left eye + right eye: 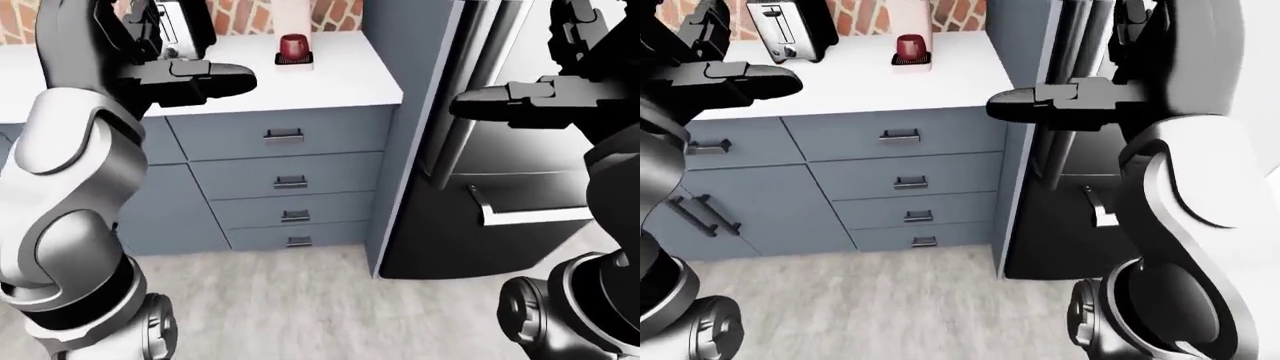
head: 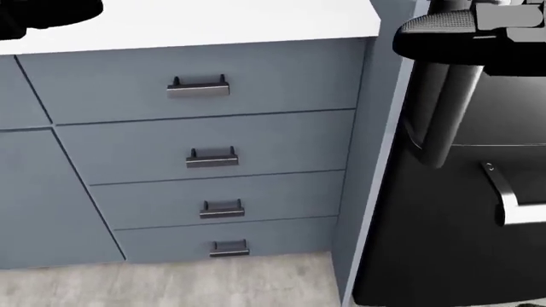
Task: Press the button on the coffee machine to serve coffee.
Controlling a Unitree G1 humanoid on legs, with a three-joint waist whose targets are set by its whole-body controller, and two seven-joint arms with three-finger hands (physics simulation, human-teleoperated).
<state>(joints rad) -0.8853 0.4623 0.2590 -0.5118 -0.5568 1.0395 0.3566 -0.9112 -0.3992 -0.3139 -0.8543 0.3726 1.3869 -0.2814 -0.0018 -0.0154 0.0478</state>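
A red cup point(image 1: 293, 48) stands on the white counter point(image 1: 345, 79) at the top of the left-eye view. A pale machine body point(image 1: 290, 13), cut off by the picture's top edge, rises right behind it; no button shows on it. My left hand point(image 1: 225, 75) hovers over the counter's edge, left of the cup, fingers stretched out and open. My right hand point(image 1: 480, 101) is held out before the black fridge point(image 1: 520, 195), also open and holding nothing. Both hands are well short of the cup.
A silver toaster point(image 1: 780, 30) sits on the counter left of the cup. Below the counter is a stack of grey drawers point(image 2: 209, 157) with dark handles, and cabinet doors point(image 1: 700, 210) further left. The fridge's bar handle point(image 2: 512, 204) juts out. Pale floor point(image 1: 300, 300) lies below.
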